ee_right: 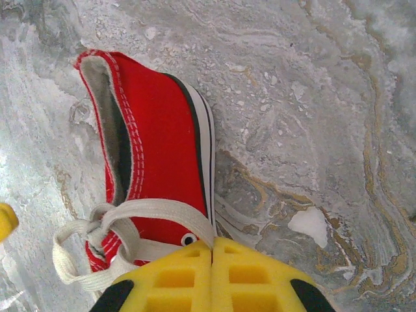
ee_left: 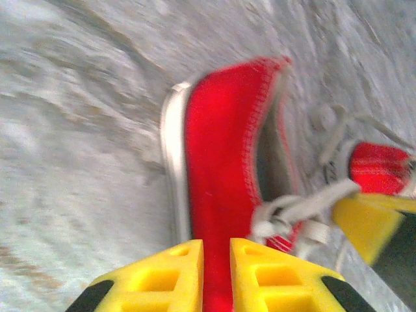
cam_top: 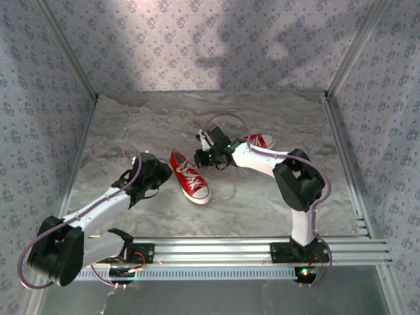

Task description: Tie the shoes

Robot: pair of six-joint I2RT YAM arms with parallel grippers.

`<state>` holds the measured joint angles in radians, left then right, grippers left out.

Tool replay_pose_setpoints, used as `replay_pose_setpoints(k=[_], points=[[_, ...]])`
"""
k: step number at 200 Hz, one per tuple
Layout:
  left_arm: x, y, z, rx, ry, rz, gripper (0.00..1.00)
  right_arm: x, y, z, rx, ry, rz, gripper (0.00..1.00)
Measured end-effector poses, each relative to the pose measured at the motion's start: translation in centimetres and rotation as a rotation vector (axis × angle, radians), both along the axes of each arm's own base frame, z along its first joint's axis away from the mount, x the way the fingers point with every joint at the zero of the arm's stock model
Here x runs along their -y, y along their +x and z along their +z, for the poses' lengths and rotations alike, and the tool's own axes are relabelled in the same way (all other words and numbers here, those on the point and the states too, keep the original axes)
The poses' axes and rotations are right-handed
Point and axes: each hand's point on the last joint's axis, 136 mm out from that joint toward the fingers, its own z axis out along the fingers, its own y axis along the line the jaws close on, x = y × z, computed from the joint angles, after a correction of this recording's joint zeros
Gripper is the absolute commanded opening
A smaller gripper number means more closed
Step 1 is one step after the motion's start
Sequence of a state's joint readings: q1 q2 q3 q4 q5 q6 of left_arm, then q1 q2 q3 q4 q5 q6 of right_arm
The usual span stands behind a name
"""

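Here, your left gripper [ee_left: 216, 257] sits low beside the nearer shoe [cam_top: 190, 177], which lies near the middle of the table [cam_top: 131, 125] with its toe toward the arms' bases and its heel away from them. The jaws stand only a narrow slit apart, and through that slit the left wrist camera gives you blurred red canvas, so you cannot tell whether the pads touch the shoe. Your right gripper [ee_right: 211, 250] comes at the same shoe from the other side, over its laced part, with its fingers pressed flat together. A white lace [ee_right: 156, 209] loops out of the eyelets and runs right up to the tips of those closed fingers; you cannot tell whether it is pinched between them or merely passes under them. In the left wrist view one yellow finger [ee_left: 364, 221] of the right gripper shows at the right edge, just beside the laces. The second shoe [cam_top: 261, 140] lies farther back and to the right, partly hidden behind the right forearm and well apart from your left gripper. In the top view a thin pale strand trails on the table to the right of the nearer shoe's toe
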<state>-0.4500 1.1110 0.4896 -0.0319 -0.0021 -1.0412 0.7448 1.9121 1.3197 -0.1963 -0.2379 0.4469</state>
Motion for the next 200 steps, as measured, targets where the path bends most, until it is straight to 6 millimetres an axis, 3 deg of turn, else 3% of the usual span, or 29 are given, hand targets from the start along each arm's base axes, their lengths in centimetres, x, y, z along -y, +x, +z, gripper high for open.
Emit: replay_pose_setpoints(k=[24, 64, 139, 200], points=[[-1.5, 0.1, -1.9, -0.059, 0.045, 0.047, 0.15, -0.3, -0.2, 0.2, 0.011, -0.008, 0.014, 0.0], [-1.5, 1.2, -5.4, -0.189, 0.119, 0.045, 0.15, -0.4, -0.5, 0.1, 0.016, -0.017, 0.026, 0.0], [0.6, 5.9, -6.6, -0.21, 0.08, -0.044, 0.24, -0.3, -0.4, 0.1, 0.022, -0.026, 0.027, 0.0], [0.9, 6.8, -6.2, -0.18, 0.028, -0.068, 0.29, 0.1, -0.4, 0.0, 0.031, -0.038, 0.015, 0.0]])
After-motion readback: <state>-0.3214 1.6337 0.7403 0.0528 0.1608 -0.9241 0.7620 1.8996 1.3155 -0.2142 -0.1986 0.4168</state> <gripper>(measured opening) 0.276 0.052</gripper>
